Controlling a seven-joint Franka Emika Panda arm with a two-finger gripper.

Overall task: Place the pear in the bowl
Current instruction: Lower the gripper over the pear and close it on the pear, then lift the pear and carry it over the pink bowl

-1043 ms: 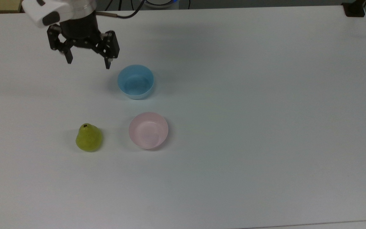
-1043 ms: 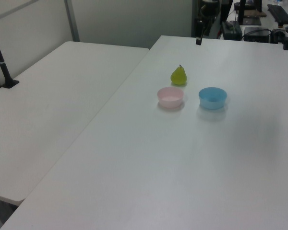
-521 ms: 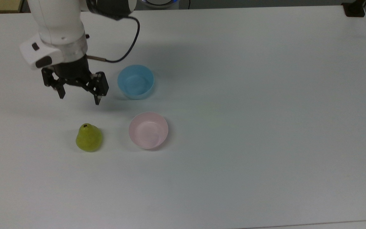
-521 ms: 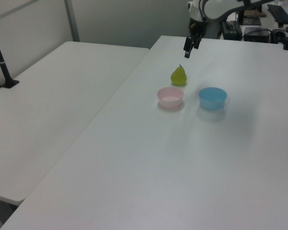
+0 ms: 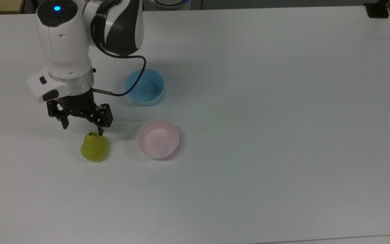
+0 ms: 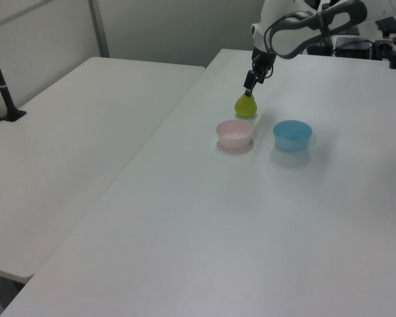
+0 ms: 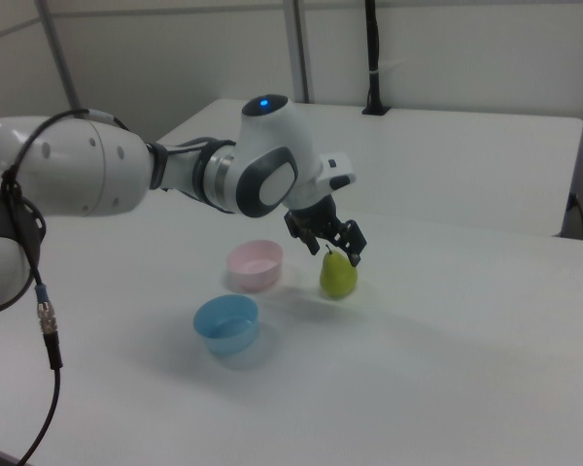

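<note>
The yellow-green pear (image 5: pixel 94 148) stands upright on the white table (image 5: pixel 283 101), to the top view's left of the pale pink bowl (image 5: pixel 158 139), which has nothing in it. My gripper (image 5: pixel 82 130) hangs open just above and behind the pear's narrow top. In the top view one fingertip (image 5: pixel 101 133) overlaps the stem end. In the right view the gripper (image 7: pixel 335 252) straddles the air over the pear (image 7: pixel 337 277), with the pink bowl (image 7: pixel 255 264) beside it. In the left view the gripper (image 6: pixel 249 84) sits directly over the pear (image 6: pixel 245 106), near the pink bowl (image 6: pixel 234 133).
A light blue bowl (image 5: pixel 144 87) stands behind the pink one, with the arm's black cable (image 5: pixel 140 76) looping over its rim. A second white table (image 6: pixel 66 145) adjoins on the left view's left, with a black post (image 6: pixel 1 82) on it.
The arm has swung from the top view's upper left down toward the pear. Its gripper has stayed open and now hovers at the pear's top. The pear and bowls have not moved.
</note>
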